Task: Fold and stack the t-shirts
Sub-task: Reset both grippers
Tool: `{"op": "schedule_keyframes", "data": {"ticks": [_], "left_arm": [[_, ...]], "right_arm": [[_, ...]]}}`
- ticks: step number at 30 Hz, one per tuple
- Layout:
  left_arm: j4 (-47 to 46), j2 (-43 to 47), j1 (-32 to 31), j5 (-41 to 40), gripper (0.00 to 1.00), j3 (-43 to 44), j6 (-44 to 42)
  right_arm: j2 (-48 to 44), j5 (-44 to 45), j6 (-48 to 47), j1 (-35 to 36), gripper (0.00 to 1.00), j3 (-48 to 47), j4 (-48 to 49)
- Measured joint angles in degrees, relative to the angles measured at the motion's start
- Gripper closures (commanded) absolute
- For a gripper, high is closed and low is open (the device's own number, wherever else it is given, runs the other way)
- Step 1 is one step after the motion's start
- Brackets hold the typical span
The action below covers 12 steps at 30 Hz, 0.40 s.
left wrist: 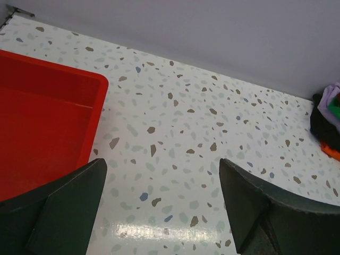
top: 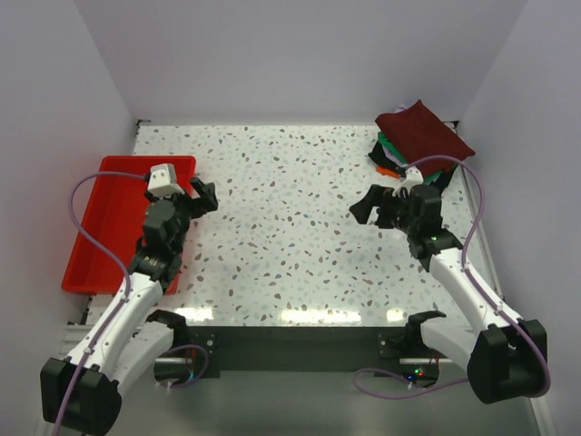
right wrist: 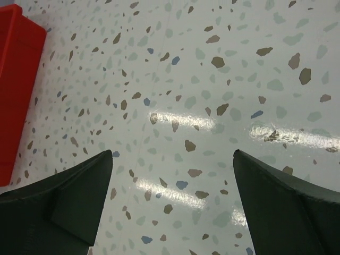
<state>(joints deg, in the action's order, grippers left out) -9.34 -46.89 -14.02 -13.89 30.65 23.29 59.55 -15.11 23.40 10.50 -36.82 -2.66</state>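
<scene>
A dark maroon t-shirt (top: pixel 423 133) lies on top of a pile at the table's far right corner. Under it show edges of green (top: pixel 388 145), black (top: pixel 379 160) and orange (top: pixel 388 171) cloth. In the left wrist view the pile's edge shows at far right, with lavender (left wrist: pixel 330 98), black (left wrist: pixel 324 127) and orange (left wrist: pixel 330 151) cloth. My left gripper (top: pixel 205 197) is open and empty over bare table beside the red tray. My right gripper (top: pixel 369 204) is open and empty, a little in front of the pile. Both also show in their wrist views, left (left wrist: pixel 162 178) and right (right wrist: pixel 172 170).
A red plastic tray (top: pixel 100 227) stands at the left edge of the speckled table; it shows in the left wrist view (left wrist: pixel 42 122) and the right wrist view (right wrist: pixel 16 90). White walls enclose the table on three sides.
</scene>
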Motion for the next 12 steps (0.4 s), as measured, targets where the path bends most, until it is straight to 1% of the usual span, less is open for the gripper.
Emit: {"op": "schedule_keyframes", "data": {"ticks": [12], "left_arm": [[0.9,0.3,0.0,-1.8,0.08,-0.4,-0.4]], "right_arm": [[-1.2,0.7,-0.5,0.0,0.01,0.0,0.5]]}}
